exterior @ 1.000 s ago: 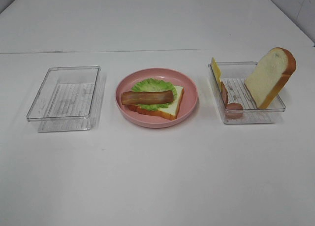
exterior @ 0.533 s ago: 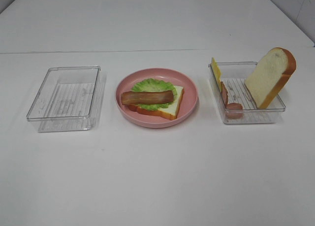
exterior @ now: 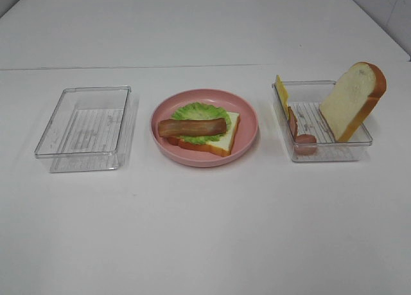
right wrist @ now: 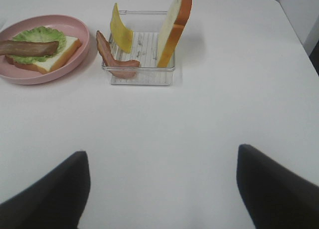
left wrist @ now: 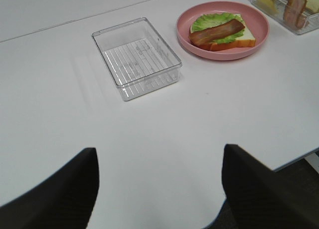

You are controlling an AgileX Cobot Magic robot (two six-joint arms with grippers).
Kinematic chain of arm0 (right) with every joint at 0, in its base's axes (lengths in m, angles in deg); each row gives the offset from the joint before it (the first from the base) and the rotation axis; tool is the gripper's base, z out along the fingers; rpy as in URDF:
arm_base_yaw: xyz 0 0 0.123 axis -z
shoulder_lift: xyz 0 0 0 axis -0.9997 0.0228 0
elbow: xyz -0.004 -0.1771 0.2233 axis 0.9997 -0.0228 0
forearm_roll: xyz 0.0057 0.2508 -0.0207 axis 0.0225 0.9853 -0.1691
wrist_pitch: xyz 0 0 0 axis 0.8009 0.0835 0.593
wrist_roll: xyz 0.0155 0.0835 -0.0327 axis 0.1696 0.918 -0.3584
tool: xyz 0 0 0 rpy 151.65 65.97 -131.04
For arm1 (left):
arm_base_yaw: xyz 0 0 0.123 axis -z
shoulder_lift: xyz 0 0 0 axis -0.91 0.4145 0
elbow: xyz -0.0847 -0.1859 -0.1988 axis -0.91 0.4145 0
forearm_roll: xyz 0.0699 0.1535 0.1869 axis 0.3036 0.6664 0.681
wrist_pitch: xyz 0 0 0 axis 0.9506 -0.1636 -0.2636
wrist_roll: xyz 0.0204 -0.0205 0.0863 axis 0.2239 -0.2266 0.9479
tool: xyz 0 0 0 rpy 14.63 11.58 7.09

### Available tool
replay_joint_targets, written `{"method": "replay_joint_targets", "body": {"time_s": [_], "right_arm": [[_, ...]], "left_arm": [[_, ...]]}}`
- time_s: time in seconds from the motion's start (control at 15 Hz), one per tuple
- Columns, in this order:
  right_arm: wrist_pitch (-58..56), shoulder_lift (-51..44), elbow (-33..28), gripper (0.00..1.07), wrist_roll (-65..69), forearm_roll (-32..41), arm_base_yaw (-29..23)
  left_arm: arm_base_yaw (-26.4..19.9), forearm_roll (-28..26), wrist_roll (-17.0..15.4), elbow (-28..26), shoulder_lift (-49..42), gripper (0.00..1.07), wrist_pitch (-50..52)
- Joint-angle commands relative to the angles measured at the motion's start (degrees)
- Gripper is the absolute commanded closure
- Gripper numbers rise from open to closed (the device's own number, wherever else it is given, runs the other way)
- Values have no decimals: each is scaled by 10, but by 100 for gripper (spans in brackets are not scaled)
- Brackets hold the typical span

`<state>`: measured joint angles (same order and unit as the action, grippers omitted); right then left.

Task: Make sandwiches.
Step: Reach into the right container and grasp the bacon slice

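Half-built white-bread toy sandwich [exterior: 204, 133] with green lettuce and a brown bacon strip lies on pink round plate [exterior: 249, 115]. Empty left gripper [left wrist: 159, 189] and right gripper [right wrist: 162, 189] are both spread apart. Risk: leaning bread slice [exterior: 350, 102] in clear plastic tray [exterior: 324, 157] may topple if nudged.

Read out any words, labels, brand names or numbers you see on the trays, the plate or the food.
None: no writing shows on the empty clear tray, the tray holding food, the pink plate or the sandwich.
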<state>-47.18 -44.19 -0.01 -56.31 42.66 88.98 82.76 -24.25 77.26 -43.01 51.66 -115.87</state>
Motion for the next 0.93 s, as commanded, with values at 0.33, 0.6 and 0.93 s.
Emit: {"method": "replay_joint_targets", "body": {"time_s": [0.33, 0.6, 0.93], "right_arm": [[8, -7, -1, 31, -4, -8, 3], [79, 63, 17, 31, 11, 47, 3], [158, 292, 74, 31, -19, 87, 3]], "left_arm": [[1, -3, 0, 3, -13, 39, 5], [1, -3, -1, 3, -13, 39, 5], [1, -3, -1, 3, -13, 39, 5]]}}
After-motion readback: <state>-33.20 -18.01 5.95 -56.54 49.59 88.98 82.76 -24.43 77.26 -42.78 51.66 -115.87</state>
